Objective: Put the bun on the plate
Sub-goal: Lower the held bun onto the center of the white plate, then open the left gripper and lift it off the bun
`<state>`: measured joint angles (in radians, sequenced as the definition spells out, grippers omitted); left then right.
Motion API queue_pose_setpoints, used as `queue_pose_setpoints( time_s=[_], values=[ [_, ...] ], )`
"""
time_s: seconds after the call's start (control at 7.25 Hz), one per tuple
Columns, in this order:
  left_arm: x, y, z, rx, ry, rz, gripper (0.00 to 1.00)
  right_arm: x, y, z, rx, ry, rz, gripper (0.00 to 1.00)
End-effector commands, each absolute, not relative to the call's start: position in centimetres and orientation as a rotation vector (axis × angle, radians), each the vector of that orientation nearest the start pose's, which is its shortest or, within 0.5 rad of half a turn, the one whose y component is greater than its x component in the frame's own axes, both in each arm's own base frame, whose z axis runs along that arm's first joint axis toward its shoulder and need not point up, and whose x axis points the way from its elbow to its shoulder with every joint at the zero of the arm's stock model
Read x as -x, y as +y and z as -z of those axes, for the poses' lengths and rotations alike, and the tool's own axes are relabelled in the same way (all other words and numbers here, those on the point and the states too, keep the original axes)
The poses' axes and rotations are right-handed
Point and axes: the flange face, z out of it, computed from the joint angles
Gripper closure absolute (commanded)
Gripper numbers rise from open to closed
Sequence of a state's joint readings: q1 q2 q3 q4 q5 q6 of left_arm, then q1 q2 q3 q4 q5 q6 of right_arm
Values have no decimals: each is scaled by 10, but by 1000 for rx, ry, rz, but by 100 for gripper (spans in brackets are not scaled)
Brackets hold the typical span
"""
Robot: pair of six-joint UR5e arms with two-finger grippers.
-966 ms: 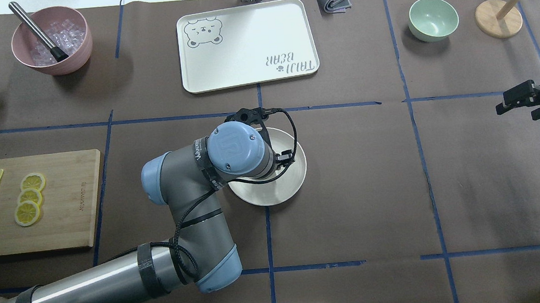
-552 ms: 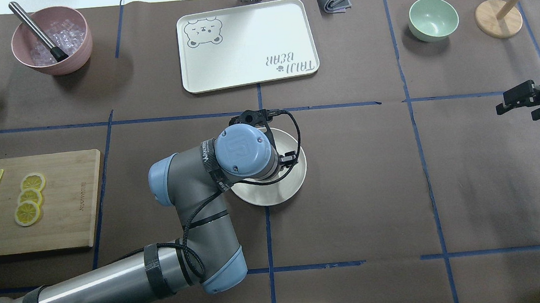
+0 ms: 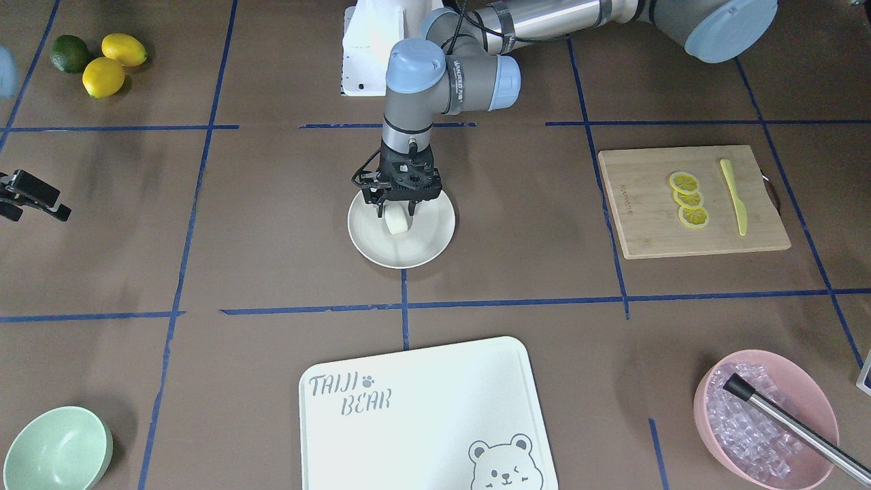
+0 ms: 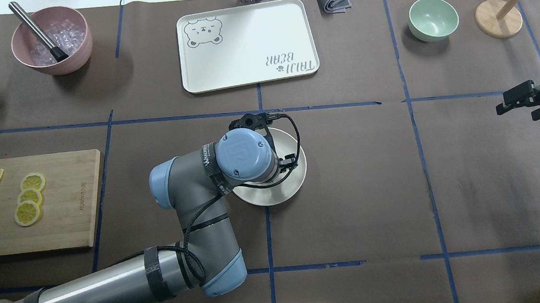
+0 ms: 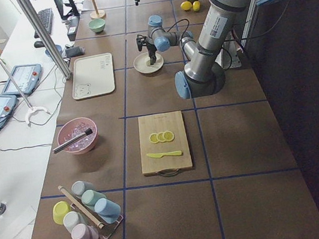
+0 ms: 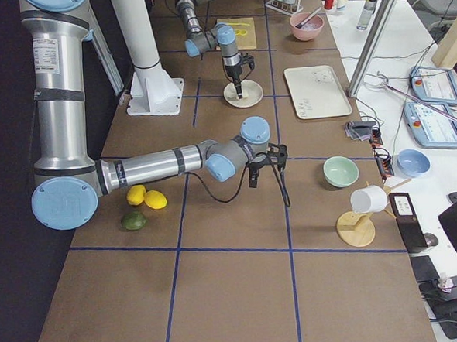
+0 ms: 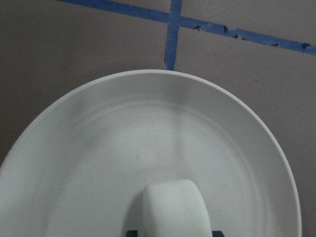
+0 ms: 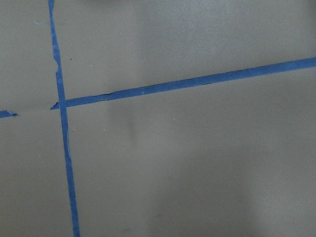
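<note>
The white bun (image 3: 397, 222) stands on edge low over the round cream plate (image 3: 423, 243), toward the side nearer the robot. My left gripper (image 3: 396, 212) points straight down and is opening around it, one finger on each side. In the left wrist view the bun (image 7: 170, 207) fills the bottom centre, with the plate (image 7: 148, 133) spread beneath it. I cannot tell whether the bun touches the plate. From overhead, the left wrist hides the bun and part of the plate (image 4: 292, 184). My right gripper (image 4: 517, 109) hovers open and empty at the table's right edge.
A bear-printed tray (image 4: 247, 45) lies beyond the plate. A cutting board (image 4: 62, 201) with lemon slices (image 4: 28, 197) and a yellow knife sits left. A pink bowl of ice (image 4: 51, 41), a mint bowl (image 4: 433, 18) and a wooden stand (image 4: 498, 18) line the far edge.
My left wrist has shifted slightly right and toward the robot's side over the plate and looks to have come down a little. The right arm has stayed still.
</note>
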<state>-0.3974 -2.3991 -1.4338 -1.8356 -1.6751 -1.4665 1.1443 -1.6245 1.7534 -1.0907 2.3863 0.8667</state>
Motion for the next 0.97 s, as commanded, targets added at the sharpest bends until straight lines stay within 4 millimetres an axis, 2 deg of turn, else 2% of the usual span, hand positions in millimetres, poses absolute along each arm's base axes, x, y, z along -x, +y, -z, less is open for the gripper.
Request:
queue_pose_setpoints(
  time_s=[0.0,0.14,0.28,0.41,0.55,0.69,0.83],
  values=[
    [-636,-405,-161,-159,973,224,0,146,-468,-535,18,-975,-157,0],
    [-611,-408,-143,-166,961,240,0,146,-468,-536,18,-974,-156,0],
    [-580,-406,-138,-168,936,245,0,145,-468,-537,19,-975,-157,0],
    [-547,-400,-158,-178,930,243,0,139,-469,-538,11,-974,-158,0],
    [-509,-394,-179,-230,919,157,0,130,-471,-540,-11,-971,-150,0],
    [-474,-394,-193,-272,869,86,0,119,-472,-550,-27,-961,-135,0],
    [-446,-406,-202,-301,849,42,0,106,-472,-566,-44,-946,-110,0]
  ],
)
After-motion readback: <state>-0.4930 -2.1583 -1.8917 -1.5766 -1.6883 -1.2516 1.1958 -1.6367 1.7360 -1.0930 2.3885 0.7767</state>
